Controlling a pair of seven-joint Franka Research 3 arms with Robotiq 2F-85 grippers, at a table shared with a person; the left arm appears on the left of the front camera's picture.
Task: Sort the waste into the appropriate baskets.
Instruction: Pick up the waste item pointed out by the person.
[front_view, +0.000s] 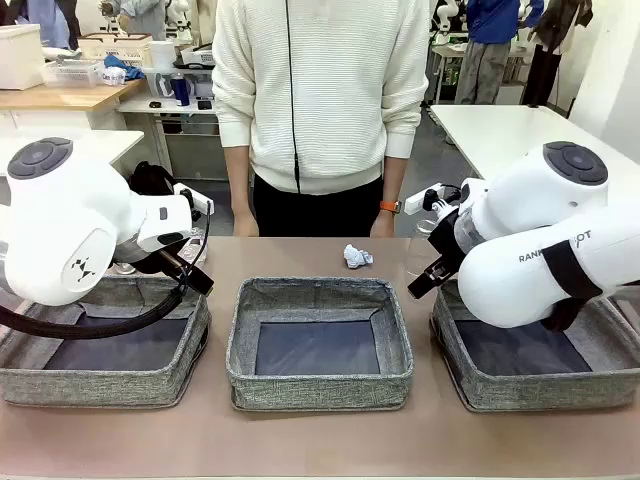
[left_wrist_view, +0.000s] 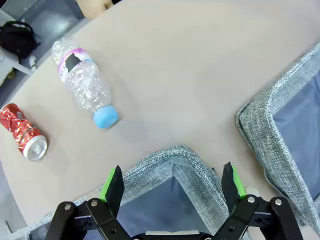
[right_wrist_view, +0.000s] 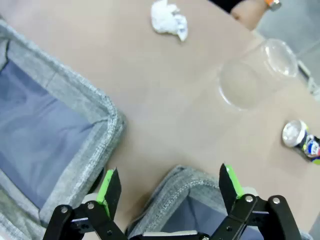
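Left wrist view: left gripper (left_wrist_view: 172, 172) wide, empty, over left basket (left_wrist_view: 165, 157) corner; bottle (left_wrist_view: 85, 85), red can (left_wrist_view: 24, 132) beyond on table (left_wrist_view: 190, 75). Right gripper (right_wrist_view: 170, 174) likewise over right basket (right_wrist_view: 155, 200); cup (right_wrist_view: 255, 75), paper ball (right_wrist_view: 169, 20), dark can (right_wrist_view: 300, 142) (blurred, probably crushed) near far edge.

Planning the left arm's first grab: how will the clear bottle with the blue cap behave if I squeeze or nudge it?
The clear bottle lies on its side on the table, so a sideways nudge would probably roll it. It looks empty and crinkled: likely light, caving under a squeeze. The blue cap end is probably stiffer.
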